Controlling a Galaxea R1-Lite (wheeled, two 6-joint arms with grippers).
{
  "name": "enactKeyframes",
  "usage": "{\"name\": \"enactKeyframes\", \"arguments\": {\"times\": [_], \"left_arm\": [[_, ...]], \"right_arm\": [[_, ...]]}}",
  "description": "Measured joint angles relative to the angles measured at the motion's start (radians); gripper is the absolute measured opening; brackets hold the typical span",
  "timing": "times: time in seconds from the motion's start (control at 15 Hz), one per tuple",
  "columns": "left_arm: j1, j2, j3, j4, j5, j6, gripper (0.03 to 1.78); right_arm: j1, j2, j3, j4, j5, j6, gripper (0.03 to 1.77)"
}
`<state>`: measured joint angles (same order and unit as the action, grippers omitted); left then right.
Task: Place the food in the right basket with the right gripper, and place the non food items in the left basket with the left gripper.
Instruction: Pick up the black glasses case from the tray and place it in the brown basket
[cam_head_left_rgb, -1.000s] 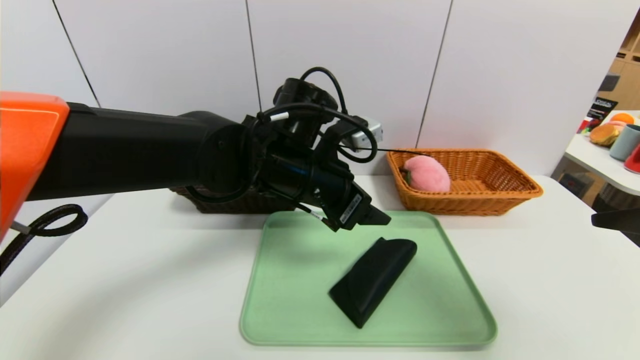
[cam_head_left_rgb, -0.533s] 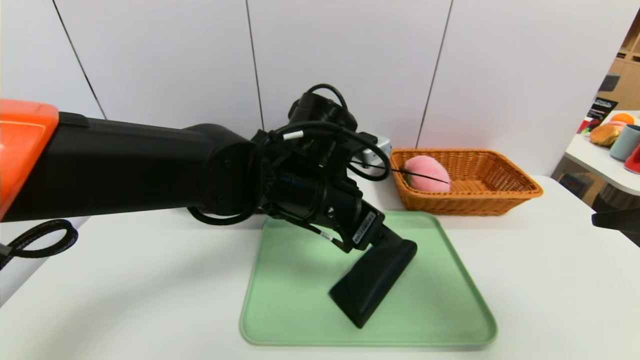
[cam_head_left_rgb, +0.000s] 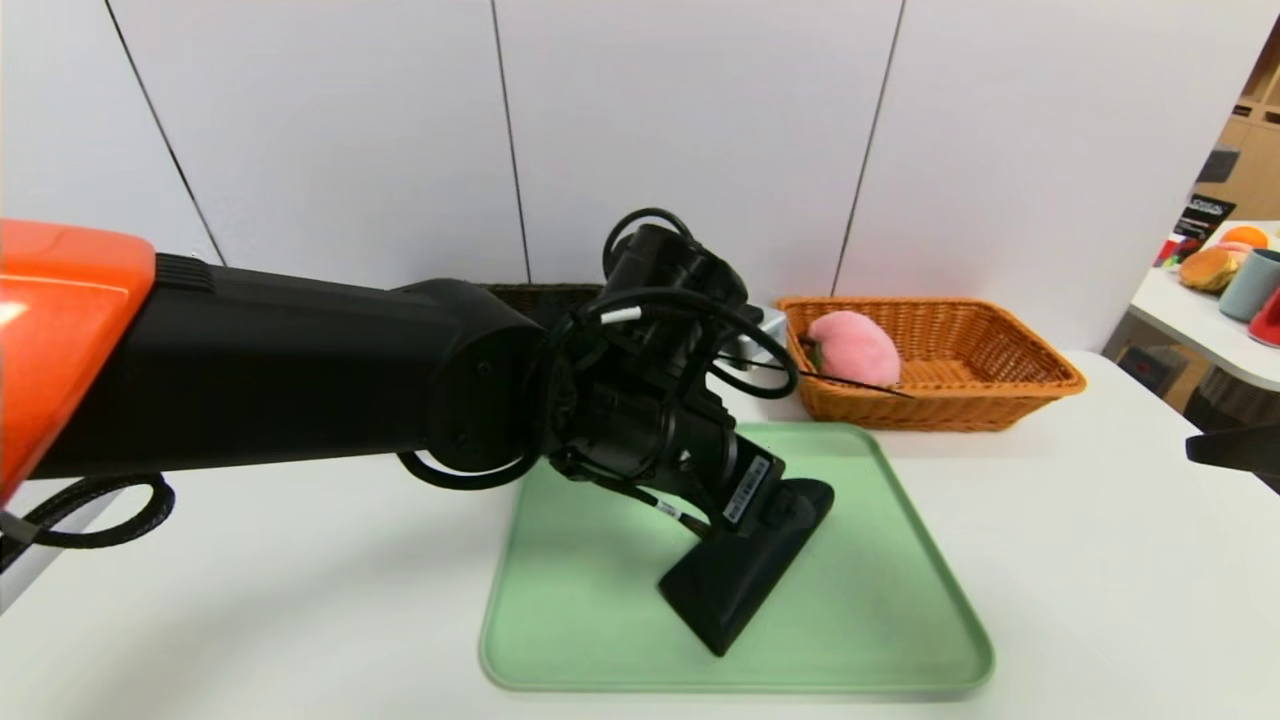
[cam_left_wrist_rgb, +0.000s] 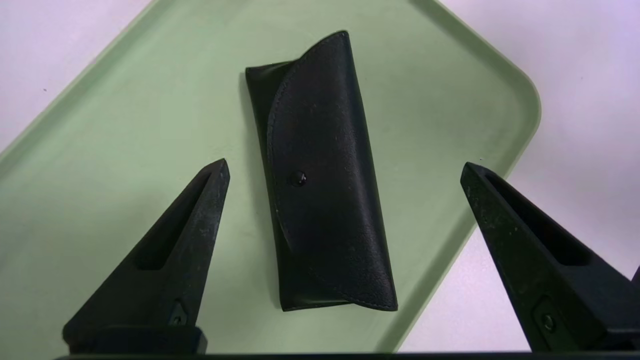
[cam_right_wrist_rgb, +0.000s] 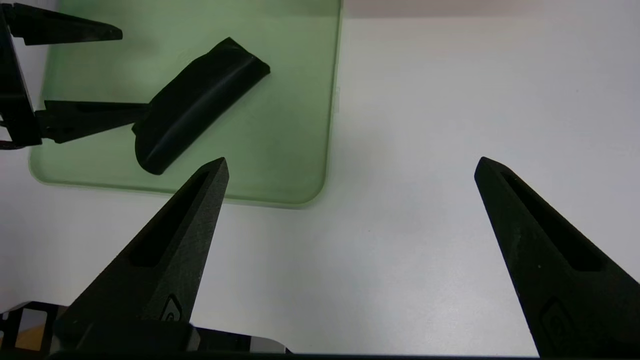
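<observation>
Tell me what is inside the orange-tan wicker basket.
The orange-tan wicker basket holds a pink plush peach at its left end. A thin black cable crosses its front; the floor beneath the peach is hidden.

We can read no words or numbers anywhere. The left hand carries a white label with dark print, too small for us to make out. Beyond the counter's right edge stands a black sign with white lettering, which we cannot decipher either.
</observation>
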<state>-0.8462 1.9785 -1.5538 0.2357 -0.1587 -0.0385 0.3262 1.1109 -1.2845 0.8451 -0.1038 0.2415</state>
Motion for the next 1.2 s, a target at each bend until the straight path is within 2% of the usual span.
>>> {"name": "enactKeyframes", "arguments": {"times": [0.33, 0.53, 1.2], "left_arm": [[-0.005, 0.031, 0.019, 0.002, 0.004, 0.004, 1.67], [-0.005, 0.06, 0.02, 0.0, 0.035, 0.008, 1.67], [-0.03, 0.097, 0.021, 0.001, 0.037, 0.001, 1.69]], "right_arm": [[0.0, 0.0, 0.003, -0.001, 0.0, 0.0, 1.7], [0.0, -0.002, 0.003, -0.002, 0.0, 0.0, 1.7], [0.0, -0.016, 0.014, 0.0, 0.0, 0.001, 1.7]]}}
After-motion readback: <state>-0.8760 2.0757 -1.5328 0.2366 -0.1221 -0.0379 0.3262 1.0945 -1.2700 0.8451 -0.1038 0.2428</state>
